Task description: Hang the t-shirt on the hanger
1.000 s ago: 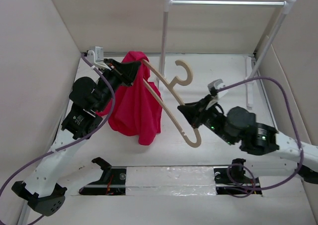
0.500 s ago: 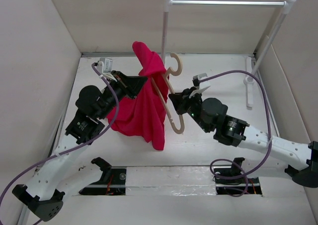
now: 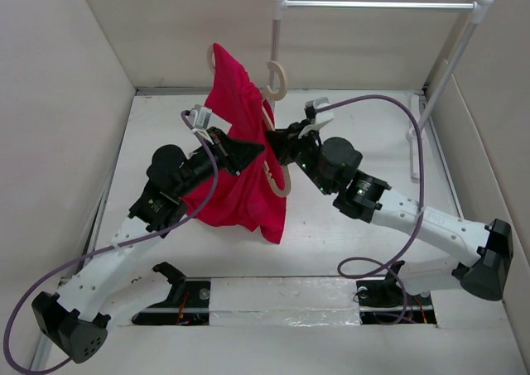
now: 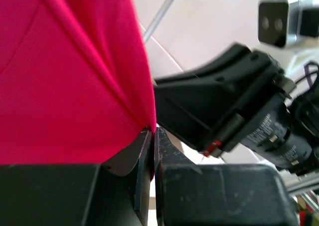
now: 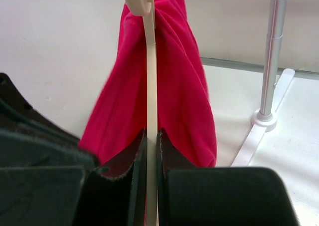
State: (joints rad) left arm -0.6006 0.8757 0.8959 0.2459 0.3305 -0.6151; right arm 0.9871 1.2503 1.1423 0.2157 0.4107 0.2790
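Red t-shirt [image 3: 240, 189]: soft cloth, matt, creased into folds. Pale beige hanger [image 5: 150, 76]: smooth, slight sheen; plastic or wood, cannot tell. Left fingers [image 4: 143, 161] and right fingers [image 5: 138, 176]: black, matt, plastic-looking. Rack rail [image 3: 377, 5]: bright glossy metal. Bench [image 3: 323, 234]: white, matt.

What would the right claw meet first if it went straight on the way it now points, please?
Probably the shirt, bunched just beyond the hanger that the right claw grips; the left claw sits close behind it, though depth is unclear.
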